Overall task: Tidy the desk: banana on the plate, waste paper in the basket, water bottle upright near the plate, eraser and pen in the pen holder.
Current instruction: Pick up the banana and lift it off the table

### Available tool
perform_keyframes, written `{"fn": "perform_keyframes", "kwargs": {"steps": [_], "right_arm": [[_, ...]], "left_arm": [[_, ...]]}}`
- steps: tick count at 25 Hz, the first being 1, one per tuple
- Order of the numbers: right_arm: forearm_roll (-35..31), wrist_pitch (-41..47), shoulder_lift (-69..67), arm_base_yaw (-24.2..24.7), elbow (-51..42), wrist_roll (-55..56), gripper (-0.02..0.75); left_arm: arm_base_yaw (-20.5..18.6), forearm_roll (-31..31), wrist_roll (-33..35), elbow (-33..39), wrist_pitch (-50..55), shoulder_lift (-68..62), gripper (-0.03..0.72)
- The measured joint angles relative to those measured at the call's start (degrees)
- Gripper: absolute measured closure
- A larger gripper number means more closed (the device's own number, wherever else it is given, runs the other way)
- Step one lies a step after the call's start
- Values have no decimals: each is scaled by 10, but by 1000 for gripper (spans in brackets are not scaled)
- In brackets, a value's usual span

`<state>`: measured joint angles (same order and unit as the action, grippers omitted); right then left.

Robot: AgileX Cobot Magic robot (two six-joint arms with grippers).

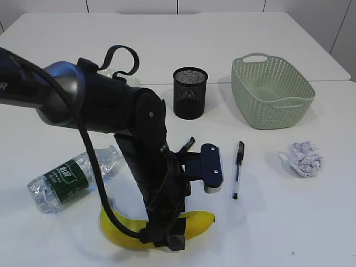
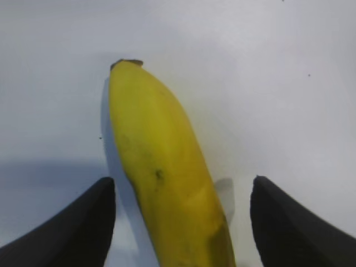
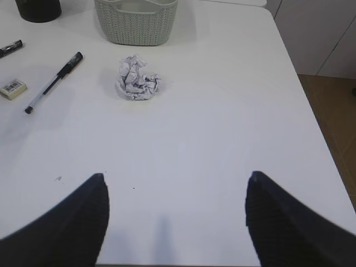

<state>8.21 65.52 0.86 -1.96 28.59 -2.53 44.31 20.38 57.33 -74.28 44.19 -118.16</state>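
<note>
The yellow banana (image 1: 197, 221) lies at the table's front edge. My left gripper (image 2: 181, 186) hangs open astride it, with a gap on each side between its dark fingers (image 2: 83, 222) and the peel (image 2: 167, 183). The water bottle (image 1: 72, 178) lies on its side at the left. Only a sliver of the pale green plate (image 1: 118, 74) shows behind the left arm. The black mesh pen holder (image 1: 190, 92) and the green basket (image 1: 272, 92) stand at the back. The pen (image 1: 237, 168), the eraser (image 3: 12, 88) and the waste paper (image 1: 305, 158) lie on the table. My right gripper (image 3: 177, 181) is open over bare table, holding nothing.
A short black marker-like piece (image 1: 187, 143) lies just behind the left wrist. The table's right edge (image 3: 311, 128) drops to the floor beside the right gripper. The left arm (image 1: 111, 105) covers much of the left half of the table.
</note>
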Motion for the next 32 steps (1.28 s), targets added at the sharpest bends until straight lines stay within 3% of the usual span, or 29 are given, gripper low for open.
{"fn": "perform_keyframes", "kwargs": {"steps": [32], "right_arm": [[0, 0, 0, 0, 0, 0, 171]], "left_arm": [[0, -14, 0, 0, 0, -13, 151]]}}
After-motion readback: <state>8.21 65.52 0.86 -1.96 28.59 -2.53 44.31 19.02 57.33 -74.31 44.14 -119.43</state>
